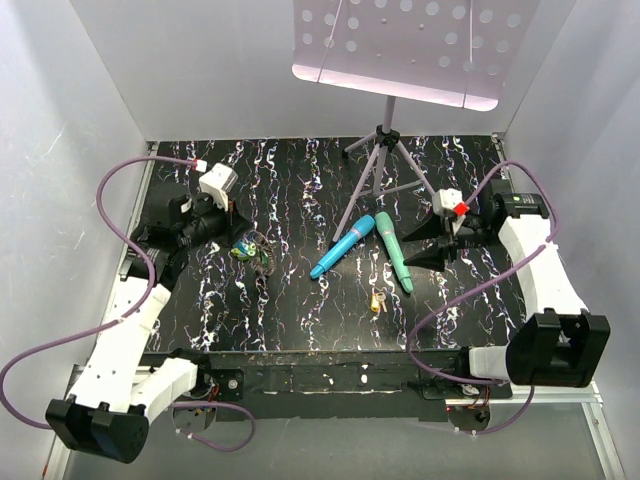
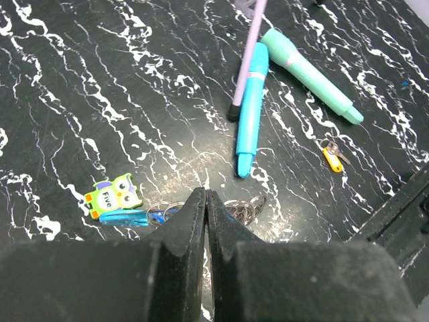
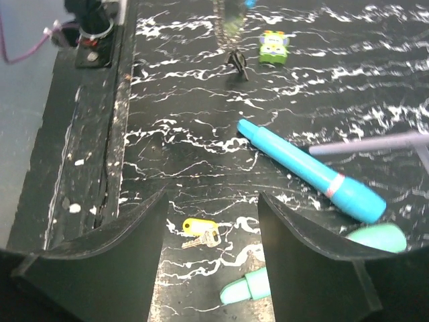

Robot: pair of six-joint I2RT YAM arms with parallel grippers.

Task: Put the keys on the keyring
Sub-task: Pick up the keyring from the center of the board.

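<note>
Left fingers shut at the keyring, right fingers wide over a yellow key.
From above: the left gripper (image 1: 232, 238) is well above the table near the keyring (image 1: 256, 250), while the right gripper (image 1: 420, 245) hangs near the yellow key (image 1: 377, 300), beside two pens. Left wrist view: the fingers (image 2: 191, 221) are pressed together, the keyring (image 2: 241, 209) just behind their tips, and I cannot tell if they pinch it. Right wrist view: the fingers (image 3: 134, 248) are spread, and the yellow key (image 3: 200, 231) lies flat between them.
</note>
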